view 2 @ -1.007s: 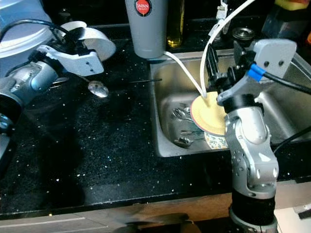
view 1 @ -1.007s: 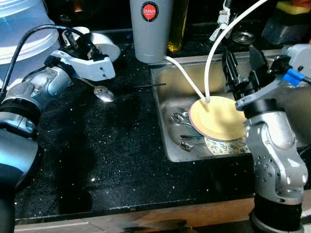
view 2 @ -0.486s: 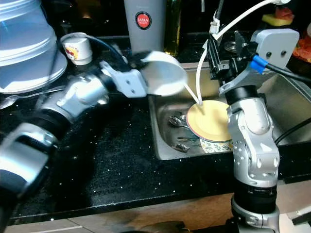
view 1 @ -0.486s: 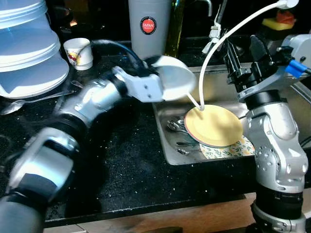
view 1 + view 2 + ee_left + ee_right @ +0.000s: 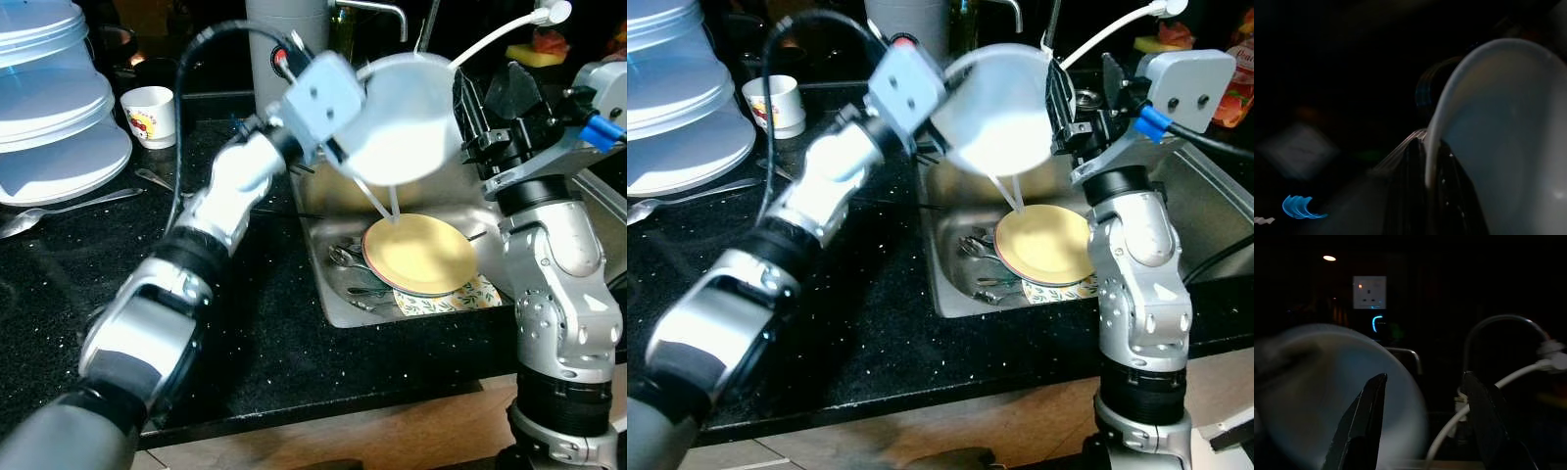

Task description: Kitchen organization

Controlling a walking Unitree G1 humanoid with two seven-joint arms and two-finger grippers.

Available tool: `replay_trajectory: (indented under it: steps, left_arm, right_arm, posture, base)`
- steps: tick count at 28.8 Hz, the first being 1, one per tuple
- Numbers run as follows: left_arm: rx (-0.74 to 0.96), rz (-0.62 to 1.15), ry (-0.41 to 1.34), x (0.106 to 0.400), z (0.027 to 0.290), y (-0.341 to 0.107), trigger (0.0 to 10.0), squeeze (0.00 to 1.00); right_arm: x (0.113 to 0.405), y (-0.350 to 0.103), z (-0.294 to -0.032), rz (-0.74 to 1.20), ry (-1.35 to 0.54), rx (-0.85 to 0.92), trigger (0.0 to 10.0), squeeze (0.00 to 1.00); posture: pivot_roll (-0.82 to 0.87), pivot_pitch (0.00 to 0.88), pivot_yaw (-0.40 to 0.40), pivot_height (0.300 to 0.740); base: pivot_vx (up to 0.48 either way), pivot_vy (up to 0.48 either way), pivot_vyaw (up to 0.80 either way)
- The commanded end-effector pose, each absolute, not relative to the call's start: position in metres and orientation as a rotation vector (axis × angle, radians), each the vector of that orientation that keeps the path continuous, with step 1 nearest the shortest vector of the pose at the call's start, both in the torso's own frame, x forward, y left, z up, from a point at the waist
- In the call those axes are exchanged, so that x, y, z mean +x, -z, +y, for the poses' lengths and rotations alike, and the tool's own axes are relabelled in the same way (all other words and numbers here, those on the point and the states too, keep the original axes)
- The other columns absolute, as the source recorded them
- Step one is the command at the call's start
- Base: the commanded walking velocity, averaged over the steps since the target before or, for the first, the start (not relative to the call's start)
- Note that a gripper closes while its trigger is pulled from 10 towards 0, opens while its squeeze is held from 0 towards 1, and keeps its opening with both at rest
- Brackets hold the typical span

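Observation:
My left gripper point(image 5: 1429, 171) is shut on the rim of a white bowl point(image 5: 407, 127), which it holds tilted in the air above the sink point(image 5: 323, 294). The bowl's edge is close to my right gripper point(image 5: 487, 106), which stands open over the sink's right side with nothing between its fingers. In the right wrist view the white bowl point(image 5: 1312, 396) lies just past one finger point(image 5: 1364, 426). Below, a yellow plate point(image 5: 419, 255) rests on a patterned plate point(image 5: 451, 297) in the sink, with cutlery point(image 5: 343, 264) beside them.
A white hose point(image 5: 490, 39) arcs over the sink down to the yellow plate. On the black counter stand a small cup point(image 5: 150, 113), stacked pale containers point(image 5: 49, 117), a spoon point(image 5: 39, 217) and a grey water filter. A faucet point(image 5: 377, 10) is behind the sink.
My left arm has swung the white bowl from the counter at the left up and over the sink, next to the right gripper. The camera has shifted too.

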State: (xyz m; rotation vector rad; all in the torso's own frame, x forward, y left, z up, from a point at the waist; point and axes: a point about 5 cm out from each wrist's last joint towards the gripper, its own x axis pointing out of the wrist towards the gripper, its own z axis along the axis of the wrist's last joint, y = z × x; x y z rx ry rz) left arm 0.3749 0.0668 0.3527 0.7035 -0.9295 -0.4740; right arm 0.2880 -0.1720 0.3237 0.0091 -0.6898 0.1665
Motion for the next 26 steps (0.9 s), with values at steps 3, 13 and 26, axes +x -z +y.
replay_trajectory:
  steps: [3,13,26]
  left_arm:
    - [0.888,-0.895,0.258,0.384,0.112,-0.373,10.0,0.0]
    - [1.272,-0.367,-0.167,0.399,0.24,-0.34,10.0,0.0]
    - [1.356,-0.066,-0.363,0.387,0.303,-0.293,10.0,0.0]
  right_arm:
    - [0.288,-0.324,-0.175,-0.702,-0.149,0.009,10.0,0.0]
    - [0.288,-0.319,-0.175,-0.693,-0.141,0.024,10.0,0.0]
    - [0.289,-0.317,-0.174,-0.687,-0.144,0.03,10.0,0.0]
  posture:
    - [-0.02,0.014,0.015,0.74]
    - [0.0,0.029,0.026,0.74]
    - [0.01,0.039,0.02,0.74]
  base:
    - [0.0,0.0,0.0]
    - [0.0,0.0,0.0]
    - [0.0,0.0,0.0]
